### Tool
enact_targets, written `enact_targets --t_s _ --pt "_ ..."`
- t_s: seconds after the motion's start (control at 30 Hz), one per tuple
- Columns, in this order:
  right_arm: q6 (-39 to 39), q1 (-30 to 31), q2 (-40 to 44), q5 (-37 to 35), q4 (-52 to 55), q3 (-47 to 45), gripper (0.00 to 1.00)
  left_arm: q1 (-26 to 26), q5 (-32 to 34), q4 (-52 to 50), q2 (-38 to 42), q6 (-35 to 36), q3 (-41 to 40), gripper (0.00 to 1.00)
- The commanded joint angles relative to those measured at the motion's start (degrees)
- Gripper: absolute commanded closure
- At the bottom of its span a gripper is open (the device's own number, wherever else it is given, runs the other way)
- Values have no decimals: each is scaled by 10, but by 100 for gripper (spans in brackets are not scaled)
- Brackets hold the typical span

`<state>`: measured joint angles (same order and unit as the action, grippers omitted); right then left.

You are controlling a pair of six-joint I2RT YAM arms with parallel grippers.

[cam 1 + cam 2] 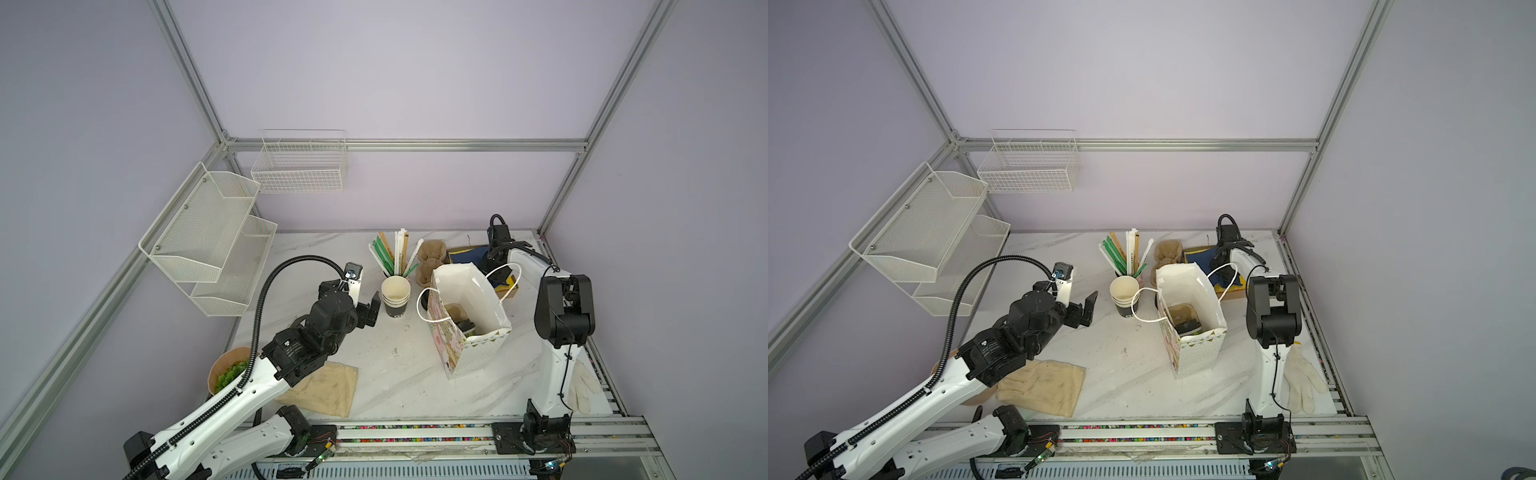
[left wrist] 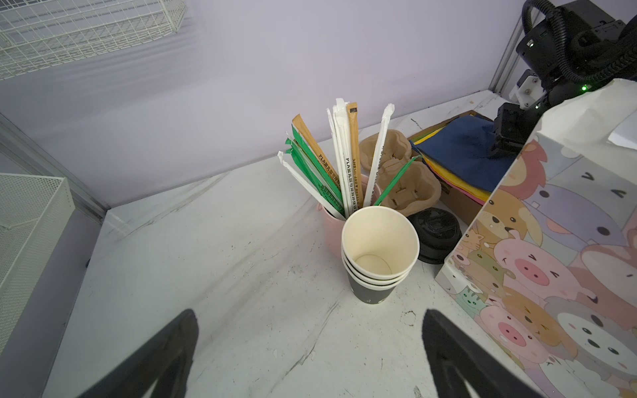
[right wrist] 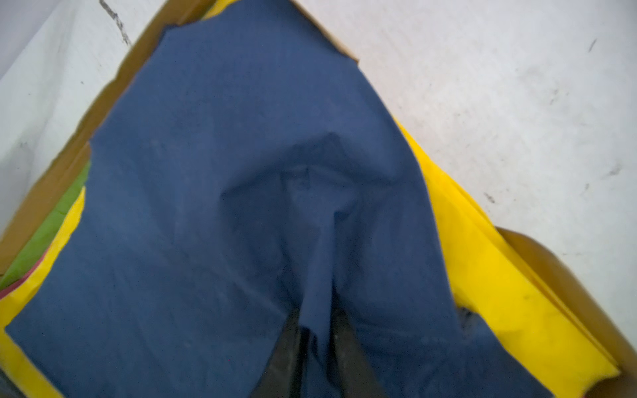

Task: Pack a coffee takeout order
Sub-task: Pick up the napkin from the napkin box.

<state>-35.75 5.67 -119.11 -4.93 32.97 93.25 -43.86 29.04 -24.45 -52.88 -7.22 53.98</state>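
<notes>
Fold of navy napkin (image 3: 224, 155) within right hand (image 3: 316, 315), box rim (image 3: 568, 289) close alongside.

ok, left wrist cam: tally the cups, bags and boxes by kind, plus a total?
Nested dark paper cups with white insides: 3
Pink straw-holder cup: 1
Cartoon-printed paper gift bag: 1
Brown cardboard napkin box: 1
Total: 6
</notes>
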Motion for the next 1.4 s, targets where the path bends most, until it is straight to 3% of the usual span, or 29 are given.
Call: enact_targets --t_s 0.0,0.1,0.23,0.73,1.1,1.37 --pt "-7 -2 30 -9 12 19 81 4 3 20 1 13 -18 0" --pt "-6 -2 41 -14 12 19 83 5 1 20 0 15 -18 0" --pt "-5 -2 48 -4 9 14 96 4 0 18 0 14 -17 0" --pt "-11 -2 140 13 25 12 100 5 -2 16 3 17 -15 0" --pt "9 -2 358 37 13 10 100 5 -7 17 18 12 -17 0" --pt "44 -1 538 174 -62 -45 100 5 -14 14 27 11 -16 0"
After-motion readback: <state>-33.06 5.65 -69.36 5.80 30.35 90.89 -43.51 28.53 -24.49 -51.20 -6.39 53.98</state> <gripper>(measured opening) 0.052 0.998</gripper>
